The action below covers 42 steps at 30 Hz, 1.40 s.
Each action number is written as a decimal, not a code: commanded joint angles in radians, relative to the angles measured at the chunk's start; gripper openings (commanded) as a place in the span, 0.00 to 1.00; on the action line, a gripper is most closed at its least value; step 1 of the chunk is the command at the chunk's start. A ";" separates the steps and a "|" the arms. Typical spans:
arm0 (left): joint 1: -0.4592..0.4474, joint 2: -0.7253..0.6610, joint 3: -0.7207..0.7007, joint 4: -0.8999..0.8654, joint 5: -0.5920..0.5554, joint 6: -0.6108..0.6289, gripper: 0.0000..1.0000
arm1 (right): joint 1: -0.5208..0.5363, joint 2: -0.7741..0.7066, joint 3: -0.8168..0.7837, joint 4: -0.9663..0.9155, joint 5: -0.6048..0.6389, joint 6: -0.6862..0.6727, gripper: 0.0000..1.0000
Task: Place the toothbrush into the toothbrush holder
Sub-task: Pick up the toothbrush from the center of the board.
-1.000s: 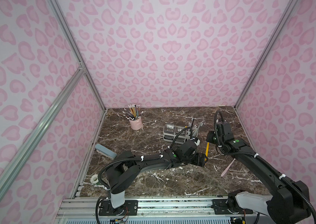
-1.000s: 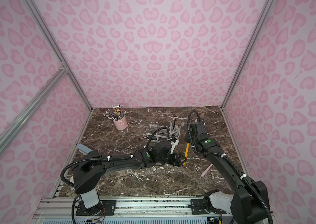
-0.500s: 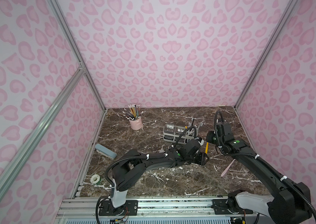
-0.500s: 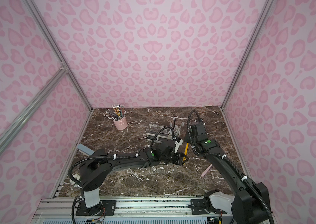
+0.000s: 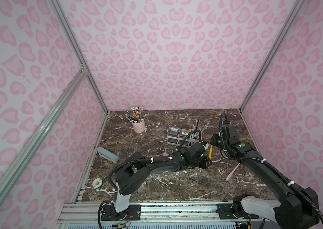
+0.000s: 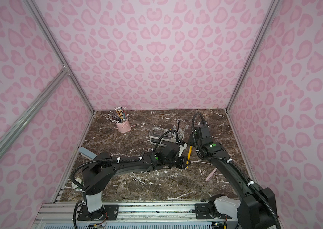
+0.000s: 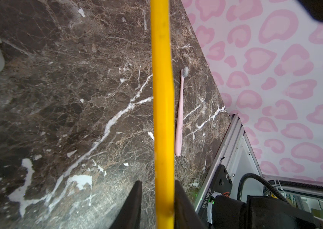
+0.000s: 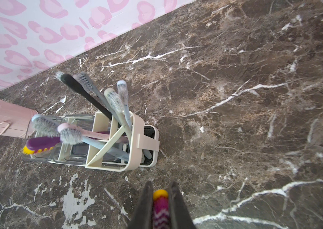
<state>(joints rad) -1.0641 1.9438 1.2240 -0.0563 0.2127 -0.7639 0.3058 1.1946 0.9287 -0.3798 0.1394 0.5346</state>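
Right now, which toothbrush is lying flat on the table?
The pink toothbrush; the yellow toothbrush is gripped aloft, the rest stand in the toothbrush holder.

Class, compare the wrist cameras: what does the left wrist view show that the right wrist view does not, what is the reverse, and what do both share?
Left wrist only: the left gripper astride the yellow toothbrush. Right wrist only: the pencil cup, the brushes standing in the toothbrush holder, and the right gripper shut on that toothbrush's patterned end. Both: the yellow toothbrush, pink toothbrush, marble table and pink wall.
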 commanded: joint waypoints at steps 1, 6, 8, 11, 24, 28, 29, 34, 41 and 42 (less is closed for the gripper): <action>0.000 0.003 0.006 0.046 0.007 0.001 0.26 | 0.002 -0.006 0.009 0.010 0.001 0.011 0.00; 0.000 0.000 0.006 0.044 0.008 0.000 0.23 | 0.003 -0.004 0.009 0.011 -0.003 0.010 0.00; 0.000 0.000 0.008 0.042 0.007 0.002 0.22 | 0.003 -0.004 0.010 0.010 -0.004 0.011 0.00; 0.000 0.000 0.010 0.038 0.004 0.003 0.18 | 0.004 -0.004 0.014 0.008 -0.004 0.011 0.00; 0.000 -0.038 -0.027 0.000 -0.056 0.036 0.03 | -0.004 -0.079 0.011 0.006 -0.080 -0.012 0.48; 0.000 -0.058 -0.040 -0.015 -0.078 0.053 0.03 | -0.017 -0.099 0.004 -0.006 -0.130 -0.022 0.64; 0.000 -0.061 -0.043 -0.017 -0.079 0.058 0.03 | -0.023 -0.107 -0.003 -0.001 -0.146 -0.028 0.66; 0.000 -0.067 -0.056 -0.022 -0.079 0.074 0.03 | -0.080 -0.110 -0.037 0.018 -0.279 -0.030 0.68; 0.000 -0.094 -0.088 -0.016 -0.089 0.084 0.03 | -0.117 -0.103 -0.082 0.096 -0.450 -0.043 0.62; 0.000 -0.100 -0.094 -0.014 -0.091 0.086 0.03 | -0.119 -0.101 -0.084 0.102 -0.455 -0.048 0.61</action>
<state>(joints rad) -1.0637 1.8618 1.1381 -0.0933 0.1368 -0.6964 0.1913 1.0901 0.8474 -0.3405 -0.2409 0.5072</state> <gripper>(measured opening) 0.139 0.621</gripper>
